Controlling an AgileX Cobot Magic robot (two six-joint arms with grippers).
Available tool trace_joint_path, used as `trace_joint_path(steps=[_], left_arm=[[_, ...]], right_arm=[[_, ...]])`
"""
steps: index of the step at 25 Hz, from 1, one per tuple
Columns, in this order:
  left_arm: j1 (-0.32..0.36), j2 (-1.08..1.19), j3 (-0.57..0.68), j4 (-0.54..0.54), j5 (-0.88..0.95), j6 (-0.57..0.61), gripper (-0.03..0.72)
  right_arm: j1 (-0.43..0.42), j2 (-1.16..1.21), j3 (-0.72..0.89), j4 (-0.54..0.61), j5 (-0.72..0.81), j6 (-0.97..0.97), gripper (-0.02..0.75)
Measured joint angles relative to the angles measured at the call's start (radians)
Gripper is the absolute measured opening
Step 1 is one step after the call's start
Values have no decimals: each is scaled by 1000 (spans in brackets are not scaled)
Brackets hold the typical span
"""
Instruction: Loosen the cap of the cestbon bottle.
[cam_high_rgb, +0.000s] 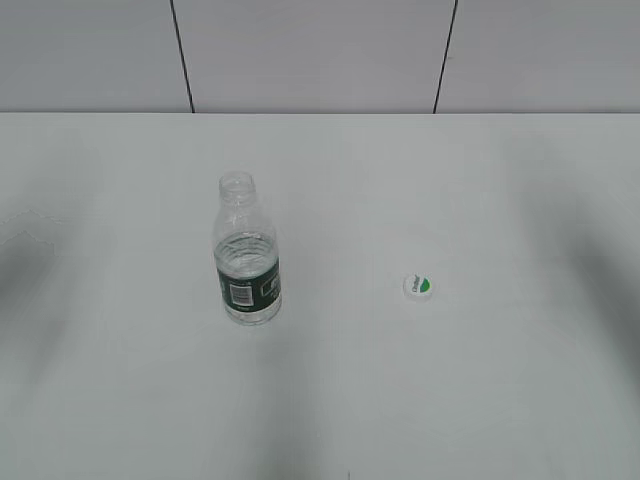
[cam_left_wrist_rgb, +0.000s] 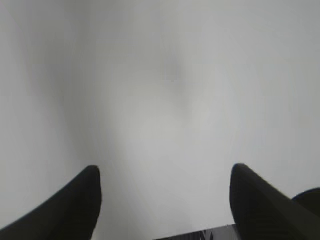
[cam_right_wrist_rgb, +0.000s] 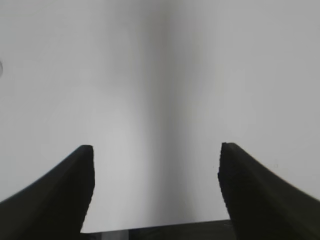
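Both grippers (cam_left_wrist_rgb: 165, 200) (cam_right_wrist_rgb: 156, 187) gape over bare table, bottle (cam_high_rgb: 247, 255) and cap (cam_high_rgb: 419, 286) in plain view.

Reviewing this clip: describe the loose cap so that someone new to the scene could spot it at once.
On the white table, find the upright, uncapped cestbon bottle left of centre. The cap lies apart to its right, flat on the tabletop. It is the only small white disc, with a green leaf mark on top.
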Motion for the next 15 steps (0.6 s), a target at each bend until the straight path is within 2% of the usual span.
trace_joint_path(steps=[7,15], left_arm=[[0,-222,212,-20,-44,0,478],[0,-449,327,-103,-55,0,478]], right_arm=[[0,-274,206,3,-30,0,592],[0,-565,379,4,-59,0,592]])
